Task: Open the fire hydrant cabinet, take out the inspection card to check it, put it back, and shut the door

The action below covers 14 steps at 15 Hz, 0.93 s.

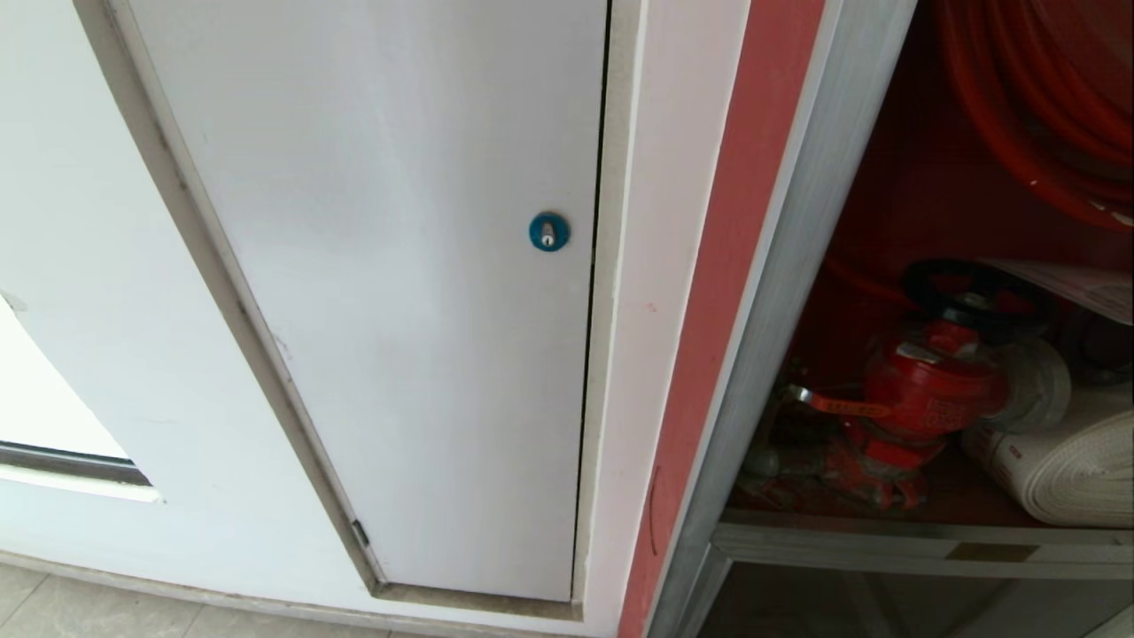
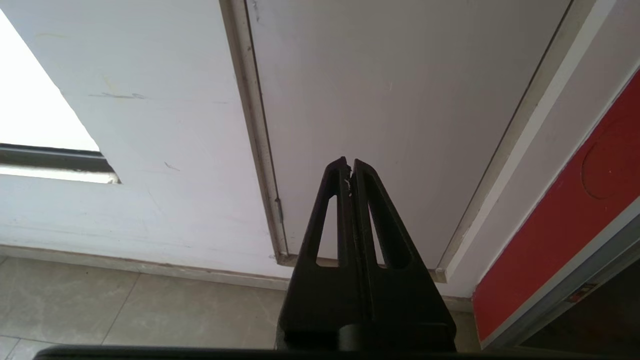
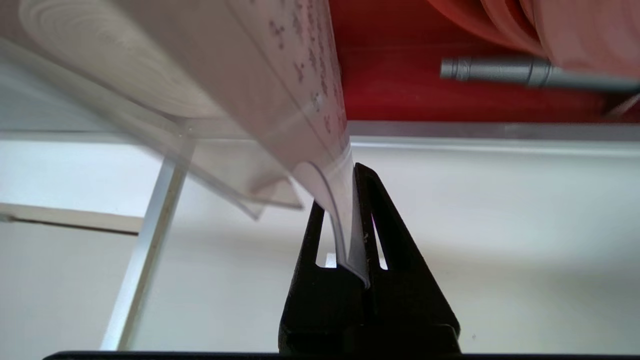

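While the cabinet (image 1: 895, 292) stands open, its red inside, valve (image 1: 930, 381) and white hose (image 1: 1063, 478) on show in the head view, the card (image 3: 280, 80) is already pinched in the right gripper (image 3: 352, 172). So the opening step looks done. Whether the card is coming out for its check or going back in cannot be told from these views. Either way, putting it back and closing the door are judged to remain. The door itself is not in any view.

In the right wrist view, the black fingers (image 3: 380, 225) are clamped on the card's lower edge. The clear sleeve bends into the grip and fans away above the fingertips. Its printed side tilts off to one side. Beyond the tips lies a silver frame rail (image 3: 480, 131) of the cabinet, and past that the red back wall and a grey nozzle (image 3: 500, 70). The hand therefore sits just outside the opening, pointing in toward it, with the card raised ahead of it. A corner of white sheet at the far right of the head view may be this card, but that is not certain.

Neither arm shows in the head view. The left gripper (image 2: 350, 162) is parked with its fingers pressed together on nothing, aimed at the white panel (image 2: 400, 100) near the floor (image 2: 125, 305).
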{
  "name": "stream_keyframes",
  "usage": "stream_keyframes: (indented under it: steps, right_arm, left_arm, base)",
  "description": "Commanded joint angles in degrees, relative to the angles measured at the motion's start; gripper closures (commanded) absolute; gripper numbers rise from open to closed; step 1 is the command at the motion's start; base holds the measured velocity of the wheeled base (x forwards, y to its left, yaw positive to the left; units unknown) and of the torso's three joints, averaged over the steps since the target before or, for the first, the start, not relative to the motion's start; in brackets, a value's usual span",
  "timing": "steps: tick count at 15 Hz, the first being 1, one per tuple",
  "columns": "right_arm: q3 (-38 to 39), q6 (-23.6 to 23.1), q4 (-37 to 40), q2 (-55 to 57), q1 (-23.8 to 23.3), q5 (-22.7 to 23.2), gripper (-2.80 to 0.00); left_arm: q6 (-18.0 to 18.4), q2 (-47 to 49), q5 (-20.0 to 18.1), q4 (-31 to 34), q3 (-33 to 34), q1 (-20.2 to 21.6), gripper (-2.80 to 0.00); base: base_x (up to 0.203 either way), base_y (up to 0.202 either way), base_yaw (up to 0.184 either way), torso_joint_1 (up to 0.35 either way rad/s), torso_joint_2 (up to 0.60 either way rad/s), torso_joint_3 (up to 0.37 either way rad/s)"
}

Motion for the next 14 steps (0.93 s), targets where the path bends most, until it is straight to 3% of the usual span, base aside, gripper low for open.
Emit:
stream_keyframes:
  steps: [1,9,12,14]
  right_arm:
    - [-0.4,-2.1,0.1,1.3,-0.2,0.0,0.0]
    - [-2.5,-3.1,-3.2,7.9,-6.3,0.5,0.0]
    - [-2.7,-3.3,-4.9,10.1,-8.7,5.2,0.0]
    - [-3.1,-5.2,-8.0,12.0,-13.5,10.4,0.0]
  left_arm:
    - [0.0,0.1,0.0,0.0,0.1,0.0,0.0]
    - [0.0,0.1,0.0,0.0,0.1,0.0,0.0]
    - [0.0,0.1,0.0,0.0,0.0,0.0,0.0]
    - [0.0,0.1,0.0,0.0,0.0,0.0,0.0]
  base:
    - [0.0,0.0,0.0,0.0,0.0,0.0]
    - [0.0,0.0,0.0,0.0,0.0,0.0]
    - [0.0,0.0,0.0,0.0,0.0,0.0]
    - [0.0,0.0,0.0,0.0,0.0,0.0]
